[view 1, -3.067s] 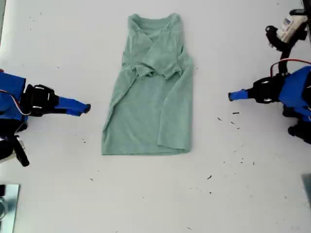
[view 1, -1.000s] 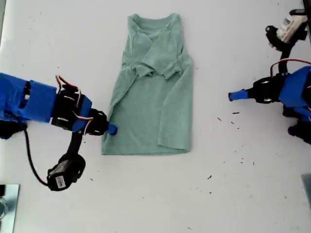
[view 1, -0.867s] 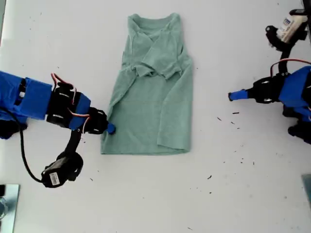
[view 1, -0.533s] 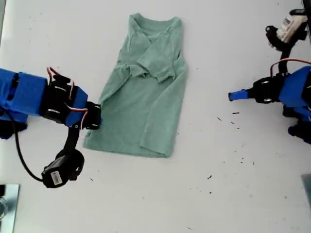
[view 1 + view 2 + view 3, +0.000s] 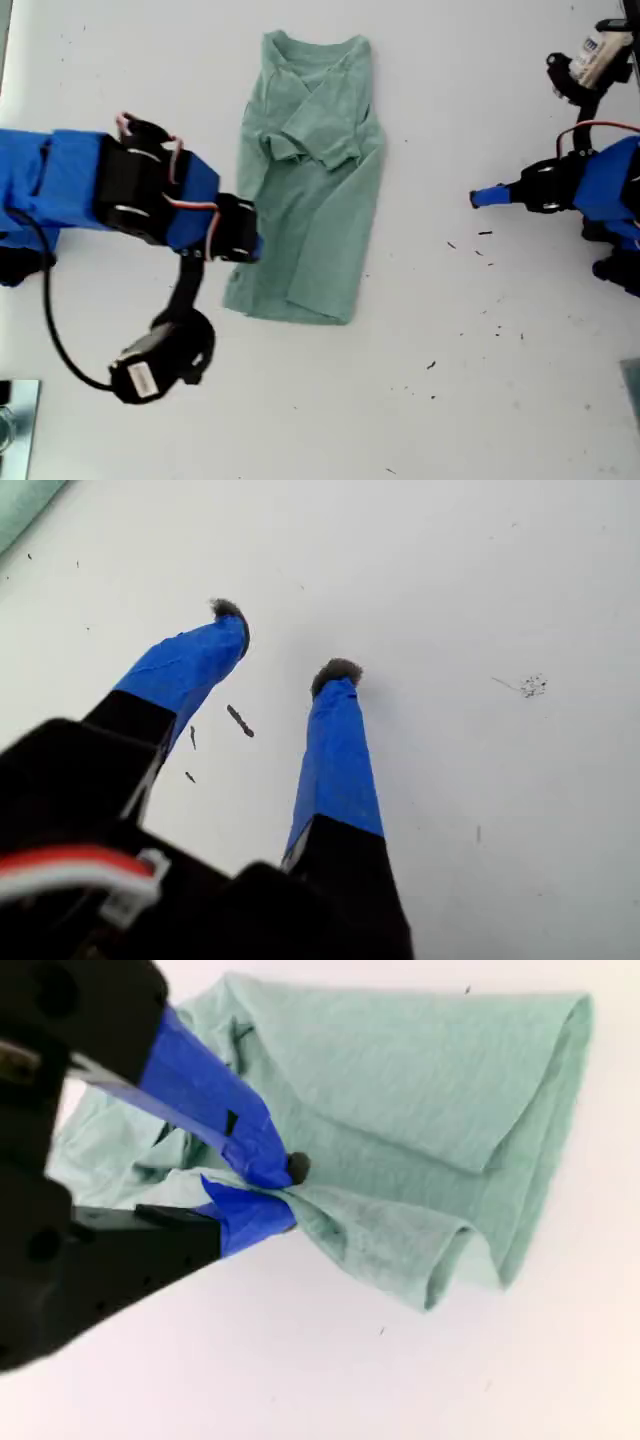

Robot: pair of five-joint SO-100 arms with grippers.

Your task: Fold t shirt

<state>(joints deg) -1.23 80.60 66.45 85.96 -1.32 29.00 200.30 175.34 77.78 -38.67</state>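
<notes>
Second gripper (image 5: 285, 1192): you see my second gripper clenched on the t shirt (image 5: 310, 180) edge, at the exterior view's left.
T shirt: on the white table (image 5: 450, 400), middle of the exterior view, sleeves already folded in.
First gripper (image 5: 285, 645): parted, holding nothing, well apart from the cloth.
Left to do: I judge the hem-to-collar fold is not yet done.
</notes>
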